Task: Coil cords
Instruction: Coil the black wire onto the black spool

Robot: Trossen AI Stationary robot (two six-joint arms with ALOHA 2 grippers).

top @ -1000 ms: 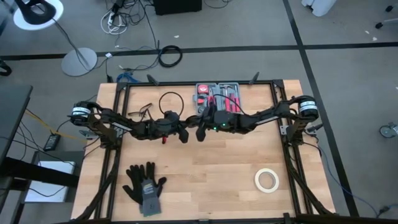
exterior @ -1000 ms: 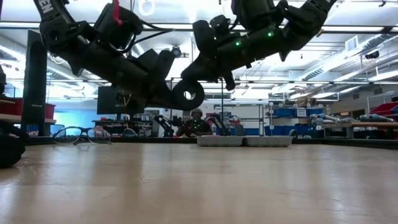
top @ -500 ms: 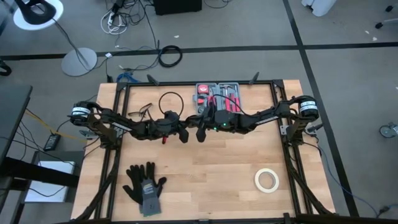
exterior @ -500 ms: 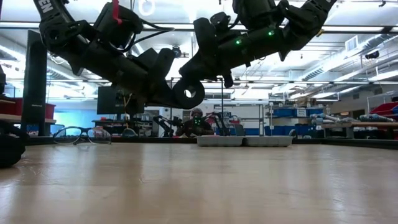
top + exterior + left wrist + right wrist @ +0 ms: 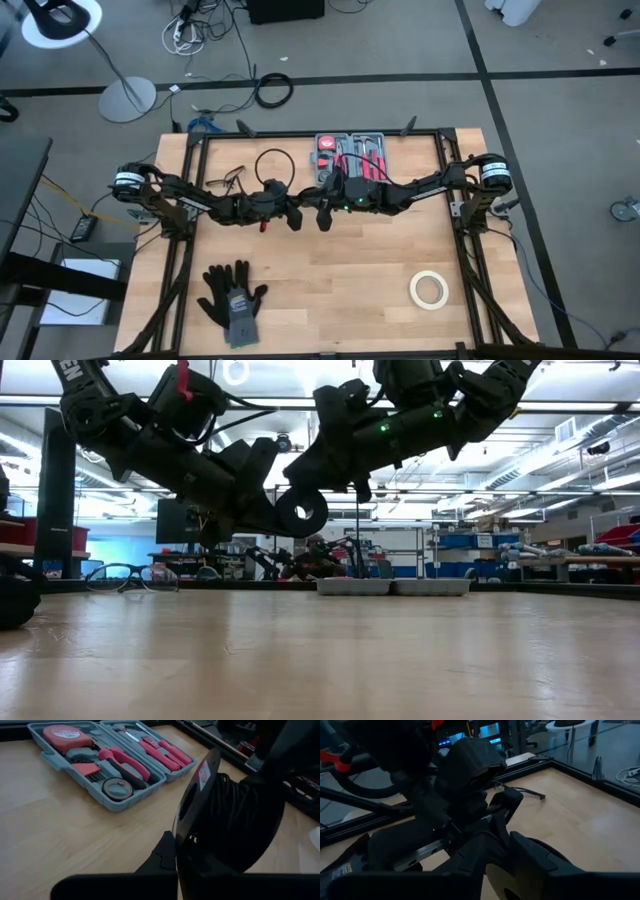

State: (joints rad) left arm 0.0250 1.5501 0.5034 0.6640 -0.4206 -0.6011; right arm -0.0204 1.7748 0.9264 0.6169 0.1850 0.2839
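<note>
Pale matt wood table (image 5: 340,270); grey plastic tool case (image 5: 65,765); glossy black disc (image 5: 197,795).

- In the high view, the left gripper (image 5: 296,214) and right gripper (image 5: 322,213) meet above the table's middle, too small and dark to tell the cords between them.
- In the left wrist view the gripper partly hides the spool (image 5: 227,825); its wound black cord blurs into one mass.
- The tool case (image 5: 107,757) runs off the top edge.
- In the low view, both arms leave the frame's top.
- The glasses (image 5: 131,576) sit blurred at the table's far end.
</note>
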